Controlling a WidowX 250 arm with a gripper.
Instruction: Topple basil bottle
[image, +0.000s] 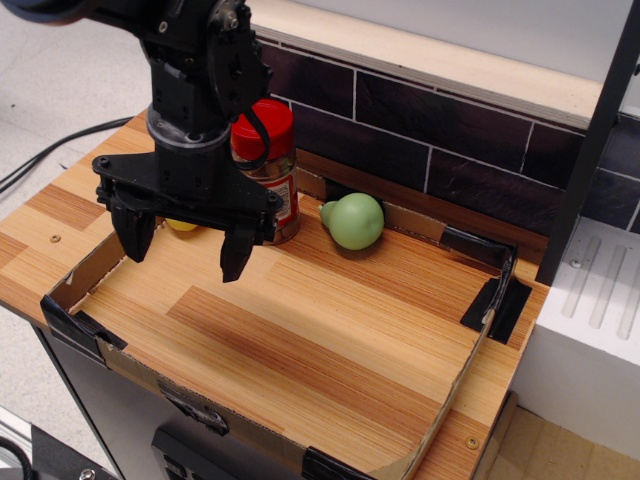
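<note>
From where I stand, the basil bottle (274, 170) is upright toward the back of the worktop (330, 340), a clear jar with a red screw cap, a red-and-white label and brownish contents filling most of it; the cap looks on and nothing has spilled. The gripper (185, 248) hangs in front of the bottle and a little to its left, its jaws spread wide apart with nothing between them, the black tips pointing down just above the wood. Whether any part of the arm already touches the bottle I cannot tell, since the gripper body covers the jar's left side. To topple it well, I'd judge the push should land high, near the cap or upper label, so the jar tips rather than slides, and it should be driven toward open wood rather than toward the green pear (354, 221) lying just to the right of the bottle. A small yellow fruit (182, 225) peeks out to the left of the bottle, mostly hidden behind a jaw, so a leftward fall risks knocking it. Falling forward, toward the bare middle of the worktop, looks cleanest. A low cardboard wall (80, 282) with black tape (497, 301) at the corners rims the worktop, holding the bottle and both fruits inside.
</note>
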